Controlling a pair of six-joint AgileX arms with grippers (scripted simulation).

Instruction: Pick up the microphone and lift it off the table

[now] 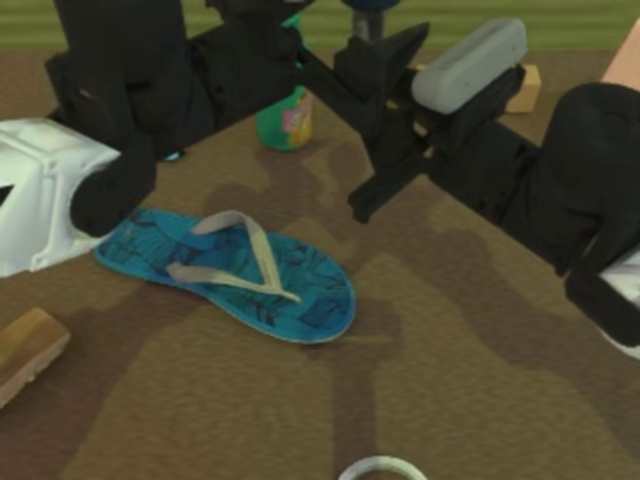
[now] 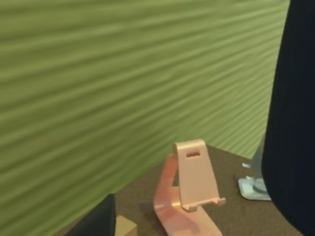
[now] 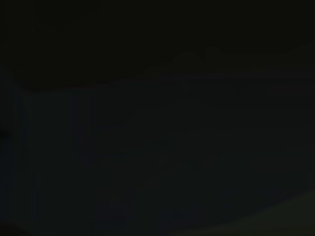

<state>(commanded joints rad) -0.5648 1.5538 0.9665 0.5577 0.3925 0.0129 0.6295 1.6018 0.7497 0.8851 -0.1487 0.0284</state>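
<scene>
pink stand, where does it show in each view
top view: pink stand cut off at the right edge, near the green strip.
left wrist view: in view, standing in front of the green strip.
right wrist view: dark.
shared landmark: the tan block beside the stand.

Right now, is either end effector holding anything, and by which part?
Cannot be told. Only a bit of the microphone shows at the top view's upper edge, among both arms; the right wrist view is dark.

green ribbed wall (image 2: 123,73) behind
</scene>
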